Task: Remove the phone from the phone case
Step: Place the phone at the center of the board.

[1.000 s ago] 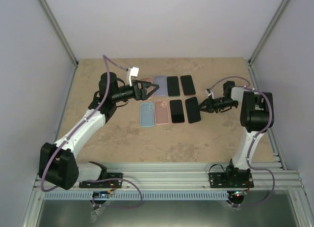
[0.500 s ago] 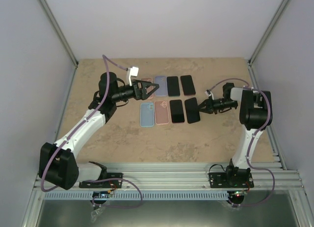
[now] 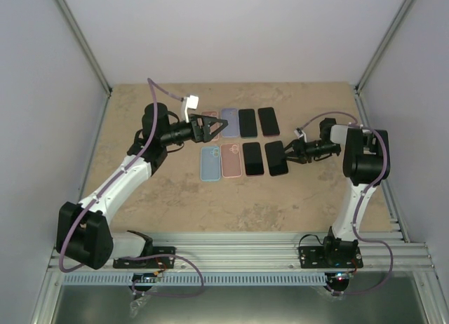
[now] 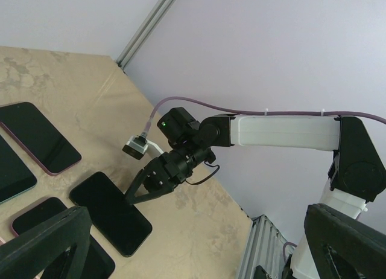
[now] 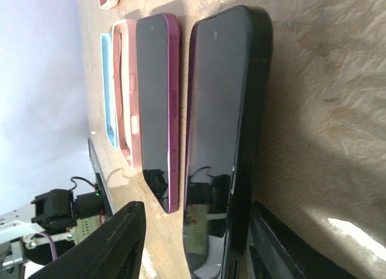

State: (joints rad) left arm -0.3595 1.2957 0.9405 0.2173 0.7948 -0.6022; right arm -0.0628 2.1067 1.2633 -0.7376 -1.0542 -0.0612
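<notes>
A black phone in a black case (image 3: 276, 158) lies at the right end of the front row; it also shows in the right wrist view (image 5: 223, 122) and the left wrist view (image 4: 111, 214). My right gripper (image 3: 283, 155) is open and low at its right end, one finger on each side of that end (image 5: 196, 255); the right finger lies close beside the case edge. A phone in a magenta case (image 3: 253, 158) lies just left of it (image 5: 155, 104). My left gripper (image 3: 212, 127) is open and empty, hovering over the back-left pink case (image 3: 209, 118).
Empty pink (image 3: 231, 160) and blue (image 3: 210, 163) cases lie in the front row. A lavender case (image 3: 229, 119) and two dark phones (image 3: 247, 123) (image 3: 268, 120) lie in the back row. Walls enclose the table; a metal rail (image 3: 238, 254) runs along the front.
My right gripper has partly opened at the black phone's end. The left arm has hardly moved.
</notes>
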